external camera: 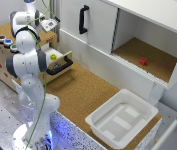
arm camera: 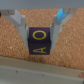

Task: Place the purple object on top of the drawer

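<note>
We see the end effector (arm camera: 39, 31) squeezing a purple cube (arm camera: 39, 42) above the rough cork drawer (arm camera: 67, 40) top.

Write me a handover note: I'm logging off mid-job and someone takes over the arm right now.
Tool: shut on the purple block, fingers on both its sides, seen in the wrist view.
Block: over a cork surface; whether it rests on it or hangs just above, I cannot tell.
Drawer: pulled open, a yellow piece inside.
Done: block grasped.
Left: confirm it sits on the cork top, open the tool, back away.
</note>
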You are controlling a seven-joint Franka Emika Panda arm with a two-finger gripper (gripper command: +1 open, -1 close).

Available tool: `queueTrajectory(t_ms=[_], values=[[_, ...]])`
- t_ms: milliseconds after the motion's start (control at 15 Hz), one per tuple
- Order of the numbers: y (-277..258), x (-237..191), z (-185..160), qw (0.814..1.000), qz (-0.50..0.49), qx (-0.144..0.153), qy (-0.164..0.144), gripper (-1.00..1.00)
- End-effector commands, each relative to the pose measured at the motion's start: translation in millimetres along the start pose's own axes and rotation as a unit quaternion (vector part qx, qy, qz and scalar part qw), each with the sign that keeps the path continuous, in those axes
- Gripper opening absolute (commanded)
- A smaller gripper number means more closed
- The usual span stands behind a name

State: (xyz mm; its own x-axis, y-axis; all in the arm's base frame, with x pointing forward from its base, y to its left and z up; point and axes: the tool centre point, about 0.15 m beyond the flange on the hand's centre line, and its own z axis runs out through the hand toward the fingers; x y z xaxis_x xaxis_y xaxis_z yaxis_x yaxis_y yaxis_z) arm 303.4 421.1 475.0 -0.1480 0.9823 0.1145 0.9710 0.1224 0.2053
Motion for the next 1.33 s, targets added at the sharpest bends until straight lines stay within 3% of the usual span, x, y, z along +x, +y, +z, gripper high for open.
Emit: queueTrajectory(t_ms=[0,200,467,600,667,933,1267], values=[[4.9,51.5,5.9,0.997,0.003,0.076,-0.027,-1.0],[-7.0,48.7,10.4,0.995,0.02,0.096,-0.036,-1.0],[-12.2,45.5,29.5,0.991,0.046,0.106,-0.072,-1.0],[-11.6,41.7,33.0,0.989,0.077,0.105,-0.07,-1.0],[-11.0,40.0,33.7,0.988,0.088,0.107,-0.067,1.0],[-6.1,31.9,21.1,0.987,0.125,0.086,-0.052,1.0],[15.6,2.1,-34.9,0.989,0.139,0.049,-0.033,1.0]])
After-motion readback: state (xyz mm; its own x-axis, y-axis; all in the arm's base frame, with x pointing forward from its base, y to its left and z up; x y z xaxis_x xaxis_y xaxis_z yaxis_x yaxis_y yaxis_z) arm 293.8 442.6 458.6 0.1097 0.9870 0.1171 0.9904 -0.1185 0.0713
